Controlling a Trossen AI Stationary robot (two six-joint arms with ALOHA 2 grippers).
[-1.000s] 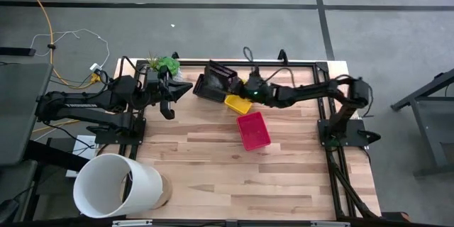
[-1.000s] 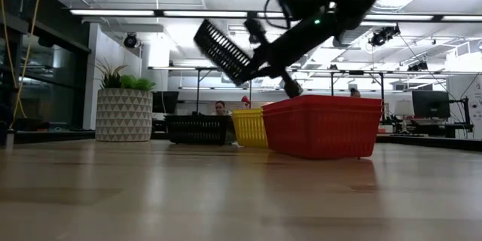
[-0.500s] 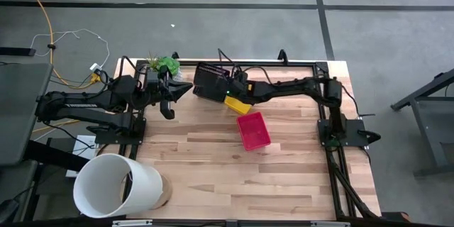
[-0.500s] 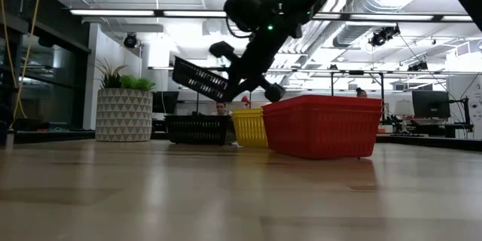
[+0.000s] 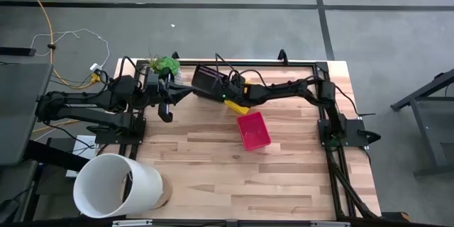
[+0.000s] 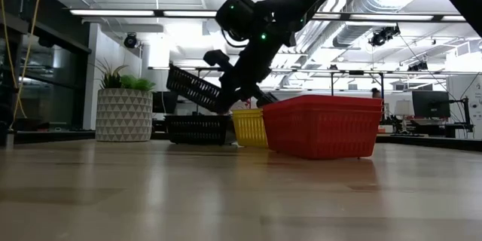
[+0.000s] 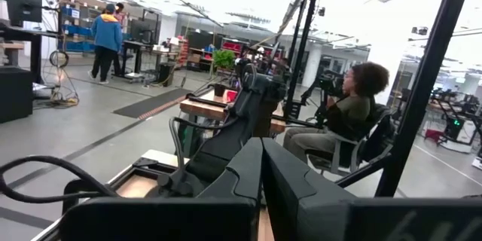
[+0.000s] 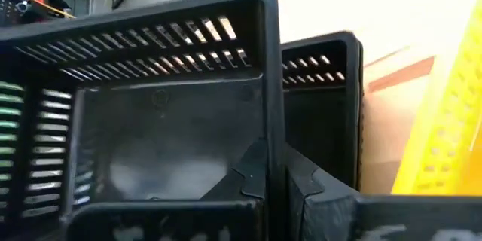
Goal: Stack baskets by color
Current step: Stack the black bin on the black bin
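Observation:
My right gripper (image 5: 225,93) reaches across to the far middle of the table, shut on a black basket (image 6: 194,89). That basket hangs tilted just above a second black basket (image 6: 197,129), which rests on its base on the table. A yellow basket (image 5: 236,105) and a pinkish-red basket (image 5: 253,130) stand on the table nearer the right. My left gripper (image 5: 183,92) is shut and holds nothing. It points level toward the right, beside the black baskets. My right gripper grips one side wall of the black basket at its rim (image 8: 271,132), one finger inside (image 8: 252,173) and one outside (image 8: 305,184). The fingers slant down from the table's right. The basket is lifted clear and tilted, its free end higher, over the second black basket (image 8: 324,98).
A small potted green plant (image 5: 164,64) stands at the far edge behind my left gripper. A large white cylinder (image 5: 117,184) lies at the near left corner. Bare wood stretches across the near half of the table (image 5: 284,184). People sit and stand in the room beyond.
My right gripper has carried the black basket down and toward the table's left, over the black basket on the table. The held basket was steeply tipped and high; now it tilts less and hangs just above the resting one. My left gripper stayed put.

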